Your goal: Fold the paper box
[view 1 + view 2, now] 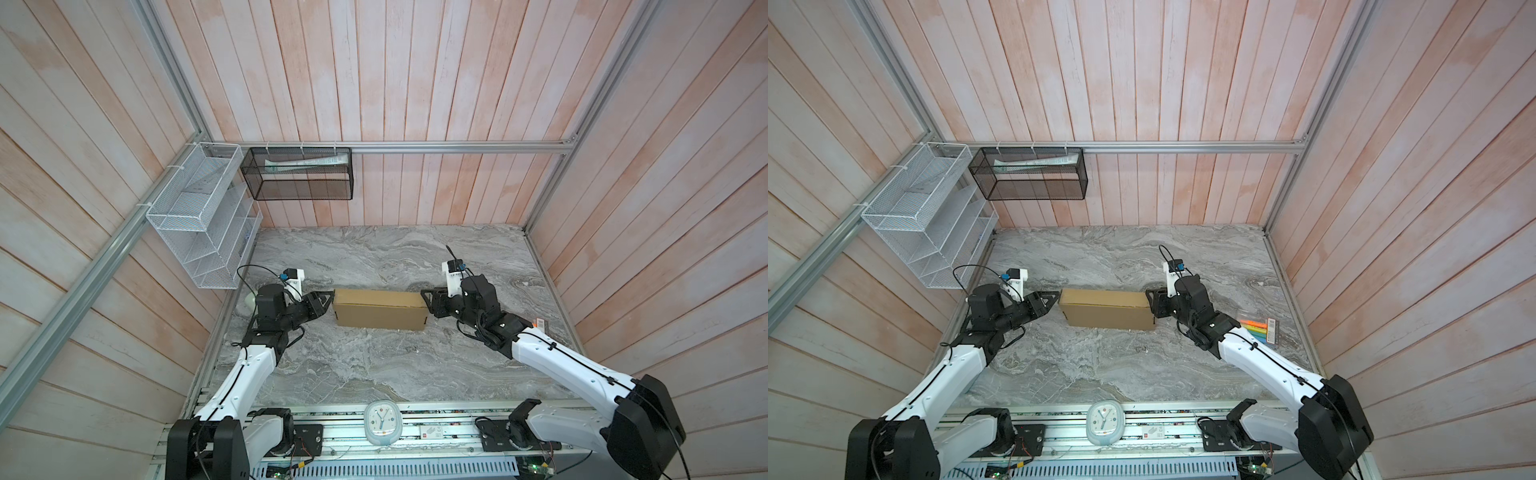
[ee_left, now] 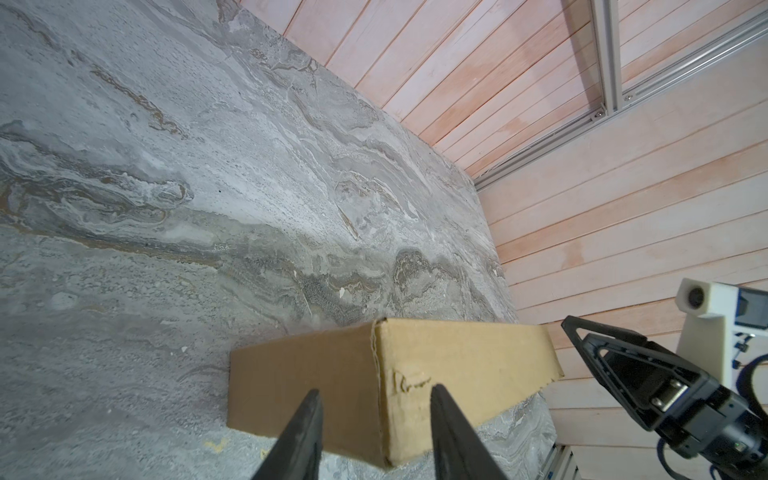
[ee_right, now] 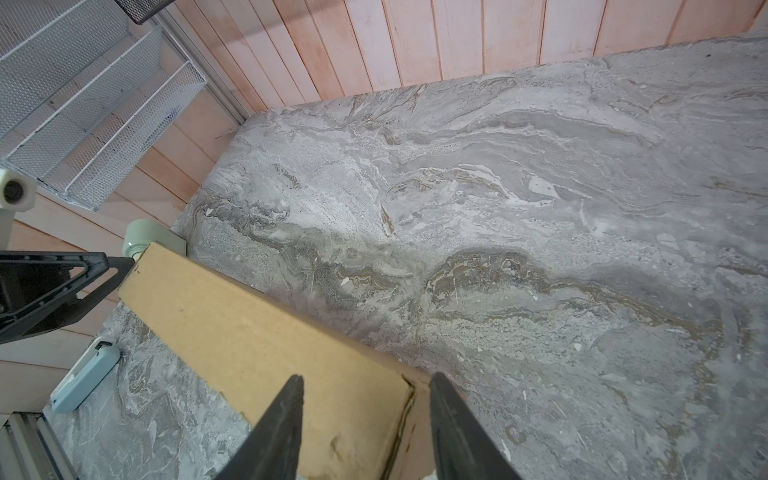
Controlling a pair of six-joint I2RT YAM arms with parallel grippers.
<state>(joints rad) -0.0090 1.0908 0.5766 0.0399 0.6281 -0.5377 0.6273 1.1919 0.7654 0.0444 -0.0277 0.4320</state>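
Cardboard comes first: in both top views one paper box [image 1: 380,309] lies shut and flat near the middle of the worktop [image 1: 374,365]. It sits between the left end effector [image 1: 330,297] and the right end effector [image 1: 424,297], one at each short end. That makes two end effectors, both spread and pinching nothing. I also count one clock [image 1: 382,424], one white wire rack [image 1: 199,224] and one black mesh basket [image 1: 299,174]. A top view shows one pack of coloured pens [image 1: 1258,328] too. In the left wrist view the two fingers [image 2: 307,424] stand apart in front of a box corner. In the right wrist view the fingers [image 3: 444,415] stand apart around the other end, where the corner seam looks a little loose. I think the folding is nearly done. To do this step well, both sides should push softly and evenly, so the box does not slide or get squashed.
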